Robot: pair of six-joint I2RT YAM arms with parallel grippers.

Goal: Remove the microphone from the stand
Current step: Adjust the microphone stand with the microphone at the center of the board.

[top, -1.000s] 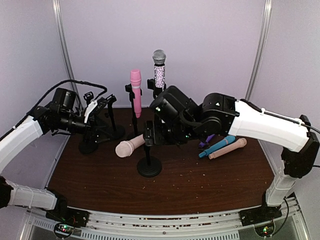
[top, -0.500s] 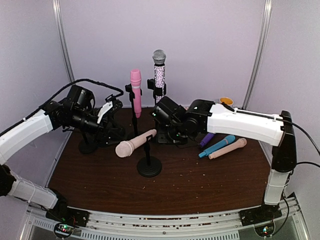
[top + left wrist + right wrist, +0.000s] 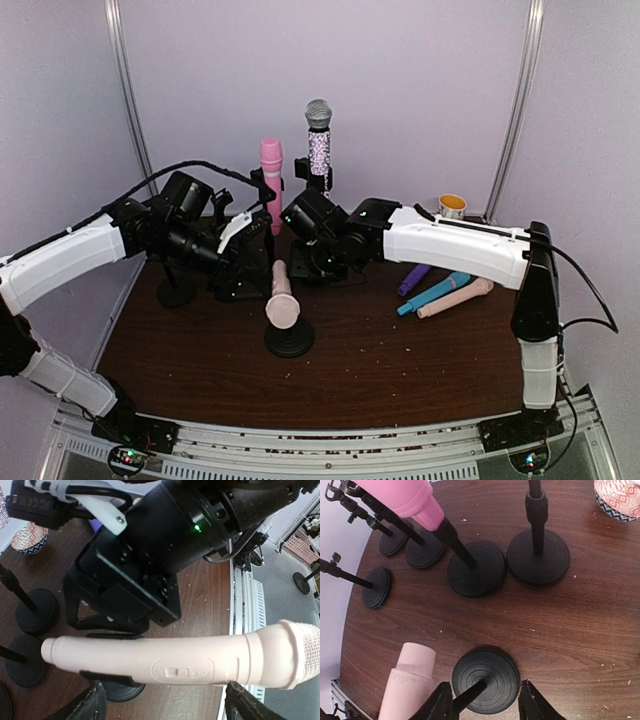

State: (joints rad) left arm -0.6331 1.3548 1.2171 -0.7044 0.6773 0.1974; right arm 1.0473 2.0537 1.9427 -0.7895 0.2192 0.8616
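The microphone (image 3: 165,665) looks smooth matt plastic, the table (image 3: 600,605) glossy wood.

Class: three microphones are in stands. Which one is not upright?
The pale pink microphone in the front stand: it is tipped head-down, while the bright pink microphone and the glittery microphone stand upright.

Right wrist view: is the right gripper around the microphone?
No, the right gripper straddles the stand pole; the pale pink microphone sits outside its fingers.

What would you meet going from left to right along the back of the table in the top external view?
Bright pink microphone → sparkly silver microphone → cup with a yellow inside.
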